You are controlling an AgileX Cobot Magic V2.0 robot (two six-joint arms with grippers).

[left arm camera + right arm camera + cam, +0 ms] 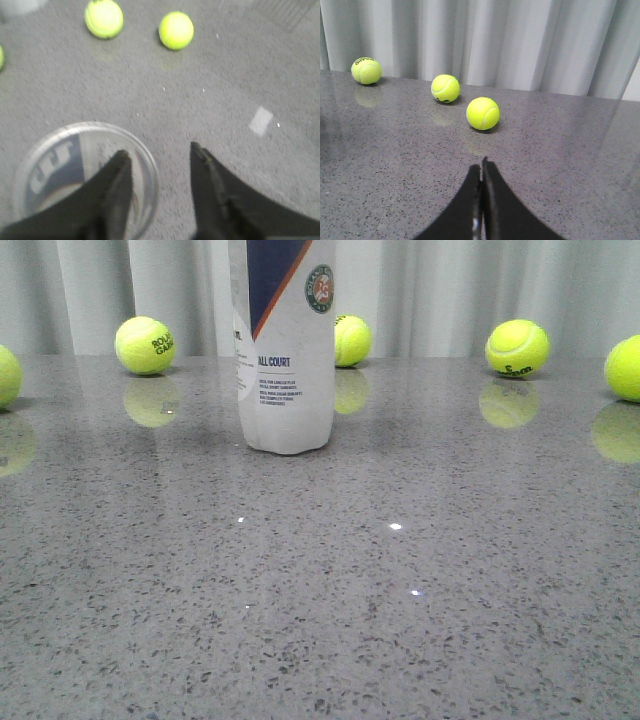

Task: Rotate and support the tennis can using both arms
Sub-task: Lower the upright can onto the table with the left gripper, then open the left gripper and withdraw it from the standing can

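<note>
Front view showed the tennis can standing upright on the grey speckled surface, with tennis balls scattered from ten to two o'clock behind it. Left gripper hung spread above the can's rim (one finger over the lid). Right gripper was pressed together, holding nothing, over bare surface.
</note>
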